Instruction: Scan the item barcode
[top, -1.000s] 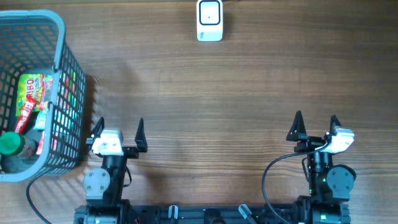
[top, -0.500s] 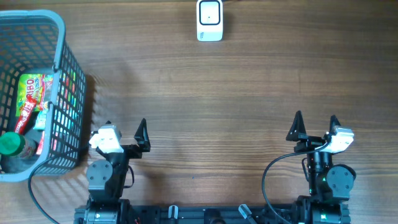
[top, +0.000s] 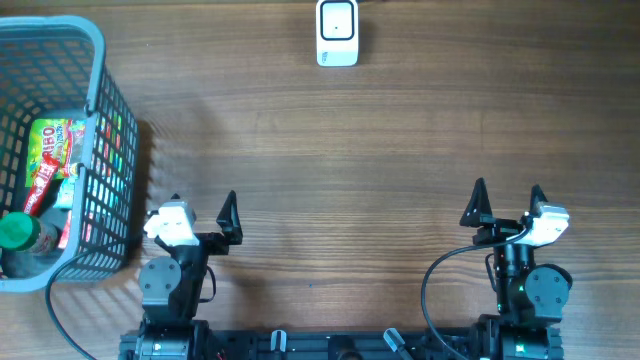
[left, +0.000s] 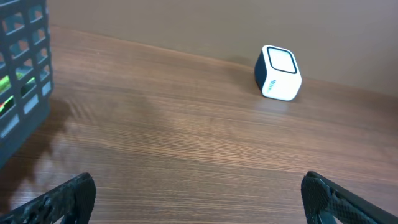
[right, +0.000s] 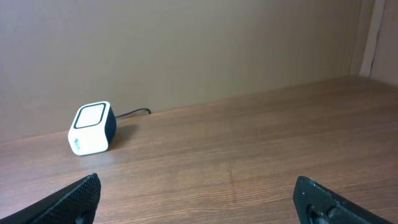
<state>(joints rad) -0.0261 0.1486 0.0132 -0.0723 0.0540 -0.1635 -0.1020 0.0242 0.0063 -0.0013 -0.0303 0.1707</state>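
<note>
With the left gripper (top: 199, 207) and right gripper (top: 508, 192) spread open and empty at the near edge of the table (top: 350, 150), the Haribo packet (top: 52, 140) (lying in the basket (top: 95, 60) at the left edge) was judged best lifted clear first, its barcode then faced toward the far-edge scanner (top: 337, 33).

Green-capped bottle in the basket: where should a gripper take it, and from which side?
Probably the bottle by its green cap, from straight above. The cap faces the overhead camera, so it seems roughly upright, and the basket walls block any side approach. The open left gripper is nearest. The body is mostly hidden.
</note>
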